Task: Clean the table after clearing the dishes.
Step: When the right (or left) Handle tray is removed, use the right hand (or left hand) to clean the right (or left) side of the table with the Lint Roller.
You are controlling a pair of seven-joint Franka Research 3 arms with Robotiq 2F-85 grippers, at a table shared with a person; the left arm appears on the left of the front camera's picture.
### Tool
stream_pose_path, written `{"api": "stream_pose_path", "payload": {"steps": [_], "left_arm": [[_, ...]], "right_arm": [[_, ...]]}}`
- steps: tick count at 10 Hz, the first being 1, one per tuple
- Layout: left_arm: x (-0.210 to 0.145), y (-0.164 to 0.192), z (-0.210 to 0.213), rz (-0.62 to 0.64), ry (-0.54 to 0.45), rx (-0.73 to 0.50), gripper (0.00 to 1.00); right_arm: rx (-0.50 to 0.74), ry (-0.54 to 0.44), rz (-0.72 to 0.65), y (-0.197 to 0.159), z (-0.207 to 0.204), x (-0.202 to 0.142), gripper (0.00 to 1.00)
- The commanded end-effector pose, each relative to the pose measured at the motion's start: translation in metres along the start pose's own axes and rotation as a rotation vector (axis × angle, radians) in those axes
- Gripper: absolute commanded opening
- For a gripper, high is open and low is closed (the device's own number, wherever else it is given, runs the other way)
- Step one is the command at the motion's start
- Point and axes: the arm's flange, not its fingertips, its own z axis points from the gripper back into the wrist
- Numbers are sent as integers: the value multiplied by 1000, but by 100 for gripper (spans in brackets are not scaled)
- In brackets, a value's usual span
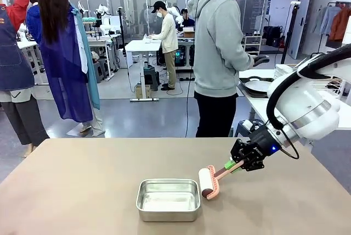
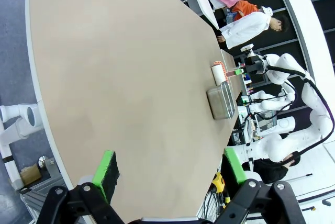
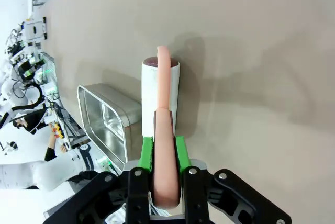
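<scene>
Gripping pink handle of lint roller (image 1: 207,183), right hand (image 1: 230,164) is clamped shut. White roll rests on tabletop (image 1: 82,191), just right of steel pan (image 1: 168,199). Roller's long axis points straight out from fingers. Uncleaned span lies mostly left of roll. Right arm nearer. Left hand (image 2: 170,169) wide open, holding nothing, over tabletop edge, well apart. Tabletop plain matte taupe, broad.

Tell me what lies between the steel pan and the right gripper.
The lint roller: its white roll sits just beside the steel pan, and its pink handle runs back into the right gripper, which is shut on it. The front view shows this.
</scene>
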Motion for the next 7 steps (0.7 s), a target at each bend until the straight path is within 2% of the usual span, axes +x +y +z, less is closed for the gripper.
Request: {"api": "stream_pose_path", "payload": {"steps": [1, 5, 7], "left_arm": [[-1, -4, 4, 4, 13, 7, 100], [-1, -4, 4, 4, 13, 7, 100], [-1, -4, 4, 4, 13, 7, 100]], "right_arm": [[-19, -2, -79, -41, 9, -15, 21], [-128, -30, -112, -84, 75, -42, 21], [-170, -32, -135, -98, 102, -41, 21]]}}
